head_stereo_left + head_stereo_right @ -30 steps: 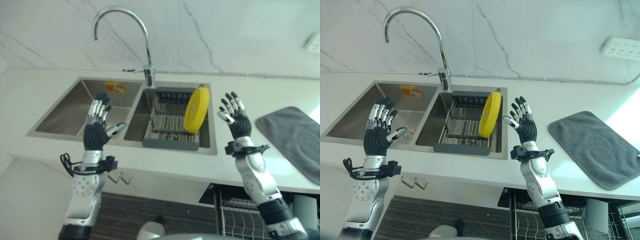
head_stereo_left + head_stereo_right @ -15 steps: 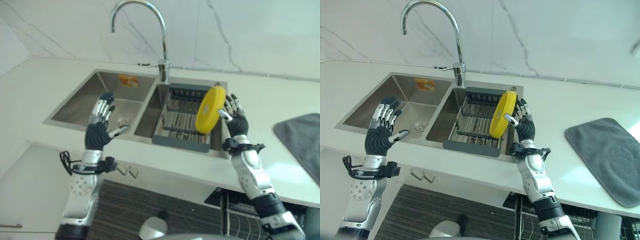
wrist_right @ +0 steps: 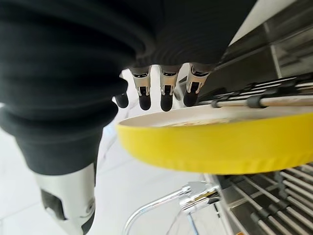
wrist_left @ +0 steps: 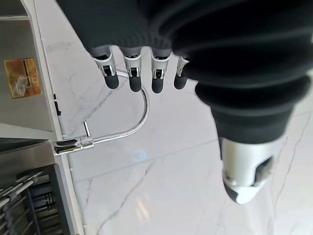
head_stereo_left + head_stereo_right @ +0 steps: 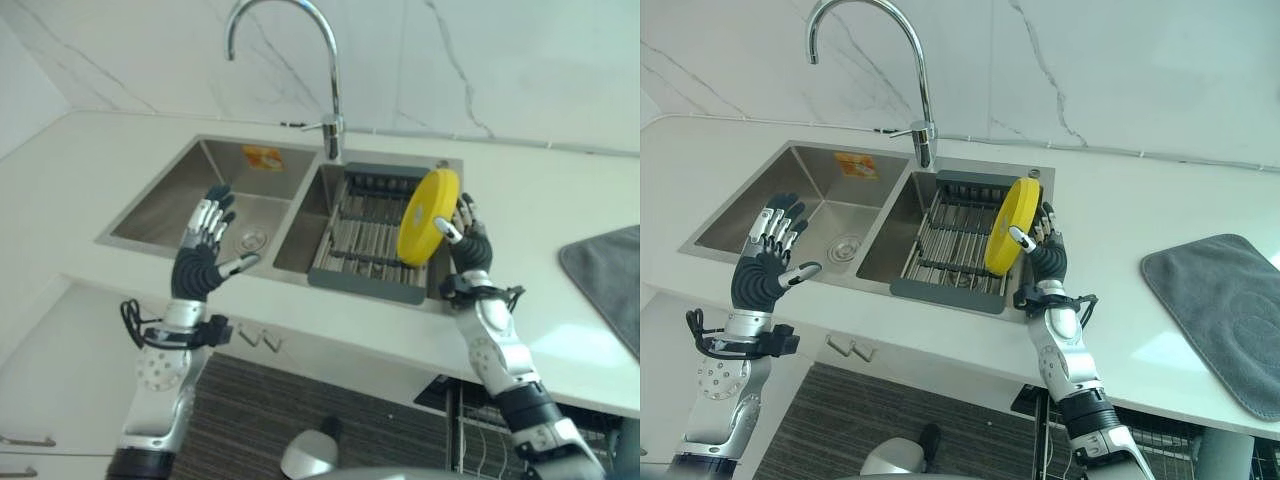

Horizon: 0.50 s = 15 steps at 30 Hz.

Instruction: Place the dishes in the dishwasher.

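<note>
A yellow plate point(image 5: 427, 216) stands on edge at the right end of a dark dish rack point(image 5: 355, 245) in the right sink basin. My right hand point(image 5: 468, 250) is open right beside it: the straight fingers point(image 3: 166, 93) lie along the plate's far face and the thumb point(image 3: 66, 205) sits on its near side, with the plate's rim point(image 3: 220, 142) between them. I cannot tell if they touch it. My left hand point(image 5: 196, 268) is open and raised, fingers spread, over the counter's front edge by the left basin point(image 5: 185, 200).
A tall curved faucet point(image 5: 325, 60) rises behind the divider between the two basins. A grey mat point(image 5: 1225, 310) lies on the white counter at the right. Below the counter's front edge at the right shows a wire basket point(image 5: 480, 435).
The camera has shifted. My right hand has moved left from open counter to the yellow plate's edge. My left hand holds the same raised pose.
</note>
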### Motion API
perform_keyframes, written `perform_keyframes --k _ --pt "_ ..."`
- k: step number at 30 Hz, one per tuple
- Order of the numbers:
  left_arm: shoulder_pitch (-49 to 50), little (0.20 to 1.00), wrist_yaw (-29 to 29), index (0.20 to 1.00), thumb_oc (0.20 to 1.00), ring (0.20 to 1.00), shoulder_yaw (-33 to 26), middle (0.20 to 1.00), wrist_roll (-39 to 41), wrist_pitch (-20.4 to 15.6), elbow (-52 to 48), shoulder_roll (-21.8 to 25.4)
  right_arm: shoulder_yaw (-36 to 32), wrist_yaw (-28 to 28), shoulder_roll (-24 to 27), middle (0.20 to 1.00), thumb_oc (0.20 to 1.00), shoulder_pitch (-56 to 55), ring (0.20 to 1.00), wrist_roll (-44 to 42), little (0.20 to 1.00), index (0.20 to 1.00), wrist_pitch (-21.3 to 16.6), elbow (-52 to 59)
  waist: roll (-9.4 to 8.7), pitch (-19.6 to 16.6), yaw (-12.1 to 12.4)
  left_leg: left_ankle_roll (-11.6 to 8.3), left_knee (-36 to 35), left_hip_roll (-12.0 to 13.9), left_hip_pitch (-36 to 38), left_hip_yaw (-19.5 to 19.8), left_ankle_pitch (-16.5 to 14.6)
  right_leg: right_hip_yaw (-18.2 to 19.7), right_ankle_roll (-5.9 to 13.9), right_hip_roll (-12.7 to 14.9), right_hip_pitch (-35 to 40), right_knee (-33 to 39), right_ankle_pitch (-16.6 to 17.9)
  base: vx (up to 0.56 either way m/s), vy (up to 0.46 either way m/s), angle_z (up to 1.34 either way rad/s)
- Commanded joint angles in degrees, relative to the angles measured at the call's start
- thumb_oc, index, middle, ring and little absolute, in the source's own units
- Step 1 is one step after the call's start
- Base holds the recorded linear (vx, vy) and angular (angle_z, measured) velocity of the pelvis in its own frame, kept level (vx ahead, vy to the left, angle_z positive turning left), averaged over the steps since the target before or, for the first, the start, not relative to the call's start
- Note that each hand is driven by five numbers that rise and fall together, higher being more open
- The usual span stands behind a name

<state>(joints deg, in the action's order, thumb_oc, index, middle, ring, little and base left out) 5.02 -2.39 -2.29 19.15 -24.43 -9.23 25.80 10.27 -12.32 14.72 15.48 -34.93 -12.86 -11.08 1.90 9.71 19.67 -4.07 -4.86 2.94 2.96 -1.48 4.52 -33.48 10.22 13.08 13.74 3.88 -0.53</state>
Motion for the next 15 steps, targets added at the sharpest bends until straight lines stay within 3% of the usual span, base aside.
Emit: perform_keyframes --k 1,15 --pt "0.2 1.000 0.0 1.000 1.000 1.000 -0.9 1.000 2.1 -3.9 -1.3 3.9 -0.2 0.0 0.3 1.000 1.000 2.4 1.000 -0.9 1.000 1.000 -3.5 1.7 0.52 -3.2 1.5 0.62 -0.1 1.9 -4.1 -3.2 -0.7 -1.1 -1.11 2.1 1.9 -8.9 -6.9 0.00 0.000 0.00" --pt "1.3 1.000 -0.7 1.000 1.000 1.000 -1.5 1.000 2.3 -3.8 -1.6 3.8 1.0 -0.2 -0.3 1.000 1.000 3.0 1.000 1.8 1.000 1.000 0.2 0.3 0.80 -3.1 2.2 0.41 0.1 2.1 -4.9 -3.5 -0.3 -1.8 -1.07 2.3 1.9 -9.1 -6.9 0.00 0.000 0.00"
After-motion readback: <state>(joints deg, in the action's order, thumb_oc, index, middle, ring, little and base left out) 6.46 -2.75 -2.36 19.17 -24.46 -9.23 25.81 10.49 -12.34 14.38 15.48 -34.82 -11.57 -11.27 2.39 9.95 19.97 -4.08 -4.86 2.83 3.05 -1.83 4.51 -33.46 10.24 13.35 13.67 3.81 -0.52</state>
